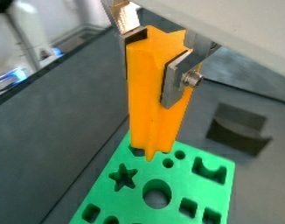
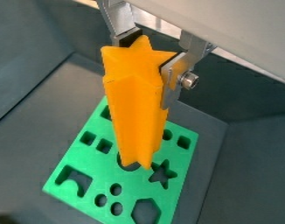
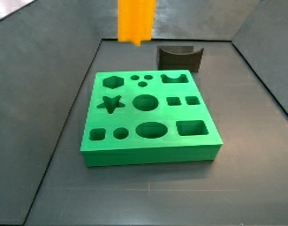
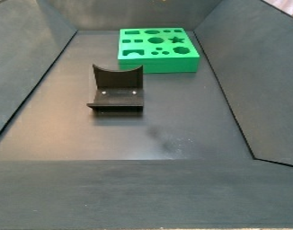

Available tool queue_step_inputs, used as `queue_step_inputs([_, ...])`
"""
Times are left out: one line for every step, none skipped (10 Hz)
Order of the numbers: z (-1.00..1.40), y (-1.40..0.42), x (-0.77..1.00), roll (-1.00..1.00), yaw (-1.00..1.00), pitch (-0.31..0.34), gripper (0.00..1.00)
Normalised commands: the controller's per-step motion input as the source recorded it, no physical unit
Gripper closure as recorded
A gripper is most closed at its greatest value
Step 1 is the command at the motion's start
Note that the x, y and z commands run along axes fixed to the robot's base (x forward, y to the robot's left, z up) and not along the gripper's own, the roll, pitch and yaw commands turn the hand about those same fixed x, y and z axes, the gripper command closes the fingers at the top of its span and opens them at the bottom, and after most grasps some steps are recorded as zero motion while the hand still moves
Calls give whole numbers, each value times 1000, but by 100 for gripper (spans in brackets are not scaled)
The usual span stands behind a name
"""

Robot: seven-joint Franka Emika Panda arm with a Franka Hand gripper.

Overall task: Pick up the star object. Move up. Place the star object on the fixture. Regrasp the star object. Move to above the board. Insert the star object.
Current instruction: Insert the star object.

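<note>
Grey floor; end effector (image 2: pixel 149 54) clamps star object (image 2: pixel 135 105), fingertips hidden.

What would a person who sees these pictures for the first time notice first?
Most striking is the orange star object, held upright between the silver fingers of the gripper, above the board. Next comes the bright green board itself, lying on the dark floor with its star, hexagon, circle and square holes. The dark fixture stands apart from it, with nothing on it.
</note>
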Motion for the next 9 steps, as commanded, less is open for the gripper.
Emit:
queue_step_inputs([-249,-23,0,0,0,-46,100])
queue_step_inputs([-631,-177,-237,-6,-91,-97,100])
queue_step_inputs([-649,-200,-411,0,-94,-117,100])
queue_step_inputs([-577,-171,-394,0,-80,-126,100])
queue_step_inputs([-280,0,-151,0,-126,0,100])
queue_step_inputs([-291,0,-234,106,-60,0,100])
queue_step_inputs([-397,0,-283,97,-49,-20,100])
queue_step_inputs([-489,-11,-266,99,-63,-56,100])
queue_step_inputs([-523,-23,-97,71,-111,-11,100])
